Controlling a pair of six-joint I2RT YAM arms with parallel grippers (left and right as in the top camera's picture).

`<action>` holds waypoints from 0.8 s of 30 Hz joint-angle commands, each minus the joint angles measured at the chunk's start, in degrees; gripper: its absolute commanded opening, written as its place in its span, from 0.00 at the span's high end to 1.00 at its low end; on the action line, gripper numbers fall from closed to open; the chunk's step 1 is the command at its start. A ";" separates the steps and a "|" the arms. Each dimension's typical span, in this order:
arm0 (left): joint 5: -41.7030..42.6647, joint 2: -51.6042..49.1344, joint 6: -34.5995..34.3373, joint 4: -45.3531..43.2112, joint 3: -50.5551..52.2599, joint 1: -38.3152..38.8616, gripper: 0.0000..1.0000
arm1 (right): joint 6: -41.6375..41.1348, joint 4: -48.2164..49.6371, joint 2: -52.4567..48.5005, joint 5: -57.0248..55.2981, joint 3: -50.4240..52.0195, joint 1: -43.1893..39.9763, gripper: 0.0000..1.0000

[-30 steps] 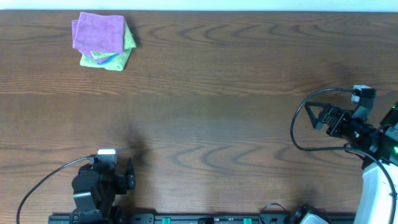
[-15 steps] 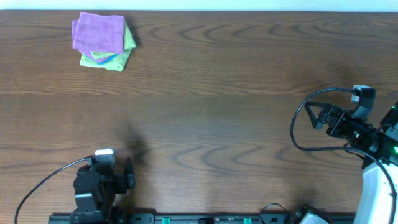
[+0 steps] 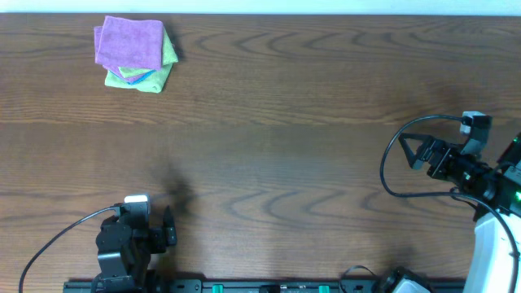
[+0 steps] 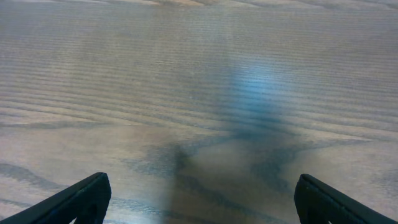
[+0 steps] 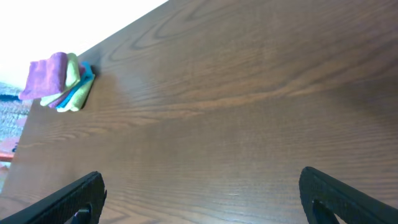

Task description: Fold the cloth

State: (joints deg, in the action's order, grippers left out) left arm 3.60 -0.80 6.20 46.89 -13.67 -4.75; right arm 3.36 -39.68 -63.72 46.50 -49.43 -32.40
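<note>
Presumably limp and light, the purple cloth point(image 3: 129, 43) at the far-left corner wants a corner pinch; left gripper point(image 4: 202, 205) and right gripper point(image 5: 202, 199) gape wide, empty.

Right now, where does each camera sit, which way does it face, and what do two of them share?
Overhead: above the table, looking straight down; shows the left arm, right arm and cloths.
Left wrist: low over bare wood, facing forward and down; open jaws' tips at bottom corners.
Right wrist: angled across the table toward the cloths; open jaws' tips at bottom corners.
Shared: overhead and right wrist both see the cloths.
</note>
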 commanded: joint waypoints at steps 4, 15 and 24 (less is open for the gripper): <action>-1.03 0.59 -0.02 2.49 2.27 0.28 0.05 | -0.31 -1.36 3.89 -6.23 0.66 2.89 0.01; -1.03 0.59 -0.02 2.49 2.27 0.28 0.04 | -3.54 17.33 22.47 -33.07 22.82 24.20 0.01; -1.03 0.59 -0.02 2.49 2.27 0.28 0.04 | -0.90 21.46 43.19 -33.48 39.89 25.42 0.01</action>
State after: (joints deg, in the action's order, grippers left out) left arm 3.40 -0.60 6.02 46.81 -13.56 -4.75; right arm 1.15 -18.59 -24.88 14.35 -11.79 -8.10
